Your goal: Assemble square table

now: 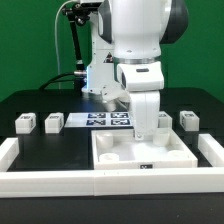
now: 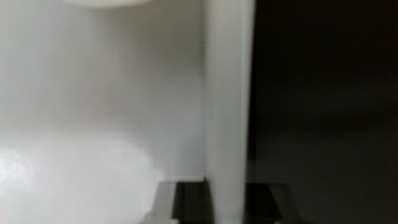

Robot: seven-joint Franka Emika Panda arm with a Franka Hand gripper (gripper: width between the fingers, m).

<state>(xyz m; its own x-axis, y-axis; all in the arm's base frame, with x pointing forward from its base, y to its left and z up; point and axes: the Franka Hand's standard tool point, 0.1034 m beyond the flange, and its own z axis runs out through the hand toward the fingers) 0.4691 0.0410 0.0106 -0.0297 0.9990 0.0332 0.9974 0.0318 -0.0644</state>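
Foreground belongs to the white border rail (image 1: 60,180), which fences the near edge and both sides of the black table (image 1: 60,145), probably so that parts can be squared against it. Just behind it lies the tabletop (image 1: 170,152), hollow side up, toward the exterior view's right, its tagged front edge close against the rail. Lying with the hollow side up suits a piece that needs legs fitted into its corners.

At the tabletop's far side the end effector (image 1: 147,128) reaches straight down. The wrist view shows a thin white rim (image 2: 228,100) running between two dark fingertips (image 2: 185,206), with pale tray floor on one side and dark table on the other. The fingers therefore appear pressed together on the rim itself. I judge this a grip for sliding or steadying the tabletop against the rail, not for lifting it.

Farther back, four leg blocks (image 1: 25,122) stand well apart from the tabletop, two toward the exterior view's left and two toward its right. None is fitted, and each is spaced so that it can be picked up singly. Between the pairs lies the marker board (image 1: 105,120), and above it rises the arm (image 1: 140,40).
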